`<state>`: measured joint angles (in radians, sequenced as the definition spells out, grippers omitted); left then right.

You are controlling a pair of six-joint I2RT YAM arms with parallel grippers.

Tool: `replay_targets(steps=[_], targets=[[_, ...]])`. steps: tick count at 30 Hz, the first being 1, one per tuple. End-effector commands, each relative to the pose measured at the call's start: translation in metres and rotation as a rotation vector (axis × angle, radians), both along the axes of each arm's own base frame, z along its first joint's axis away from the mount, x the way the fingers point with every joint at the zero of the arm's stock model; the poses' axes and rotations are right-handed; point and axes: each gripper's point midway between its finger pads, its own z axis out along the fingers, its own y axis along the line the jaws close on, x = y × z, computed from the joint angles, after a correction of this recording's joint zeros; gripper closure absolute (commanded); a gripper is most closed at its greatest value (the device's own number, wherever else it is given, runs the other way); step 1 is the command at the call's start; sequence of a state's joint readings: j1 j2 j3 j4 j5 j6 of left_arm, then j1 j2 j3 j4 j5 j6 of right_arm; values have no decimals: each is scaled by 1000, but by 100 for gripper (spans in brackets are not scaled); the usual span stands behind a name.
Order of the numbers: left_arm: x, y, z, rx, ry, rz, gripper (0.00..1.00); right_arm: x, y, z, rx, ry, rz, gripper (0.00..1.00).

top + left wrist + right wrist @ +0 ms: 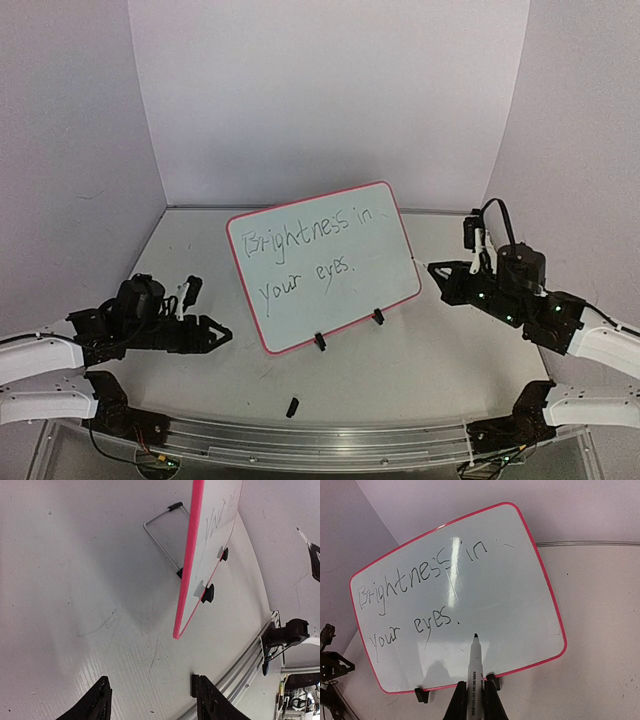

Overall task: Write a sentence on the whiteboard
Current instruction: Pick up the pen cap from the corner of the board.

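Since the sentence (308,252) read complete on the whiteboard (350,300), propped mid table (430,350), right gripper (475,696) clamping the marker (474,665) should've retreated straight, avoiding smears; left gripper (150,692) gaped, empty.

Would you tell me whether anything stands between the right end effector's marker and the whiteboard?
Nothing visible does: the marker in the right end effector points straight at the whiteboard, its tip below the sentence.

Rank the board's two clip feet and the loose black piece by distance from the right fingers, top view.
1. Right clip foot, just left of the right fingers.
2. Left clip foot, farther left.
3. Loose black piece, in front of the whiteboard.
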<state>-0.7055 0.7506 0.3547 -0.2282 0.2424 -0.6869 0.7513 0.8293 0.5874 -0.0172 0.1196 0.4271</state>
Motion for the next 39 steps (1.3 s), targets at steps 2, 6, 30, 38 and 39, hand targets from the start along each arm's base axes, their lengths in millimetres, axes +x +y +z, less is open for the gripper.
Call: replay_targets(steps=[2, 6, 30, 38, 39], targets=[[-19, -42, 2, 21, 6, -92, 44, -6, 17, 5, 48, 20, 86, 100], [-50, -78, -12, 74, 66, -211, 44, -6, 21, 1, 54, 43, 101, 100], [-129, -174, -69, 127, 259, -458, 45, -10, 22, -3, 71, 60, 114, 100], [-141, -193, -79, 106, 283, -491, 47, -11, 19, -6, 73, 62, 103, 100], [-140, -196, -79, 105, 282, -493, 47, -11, 18, -6, 76, 62, 101, 100]])
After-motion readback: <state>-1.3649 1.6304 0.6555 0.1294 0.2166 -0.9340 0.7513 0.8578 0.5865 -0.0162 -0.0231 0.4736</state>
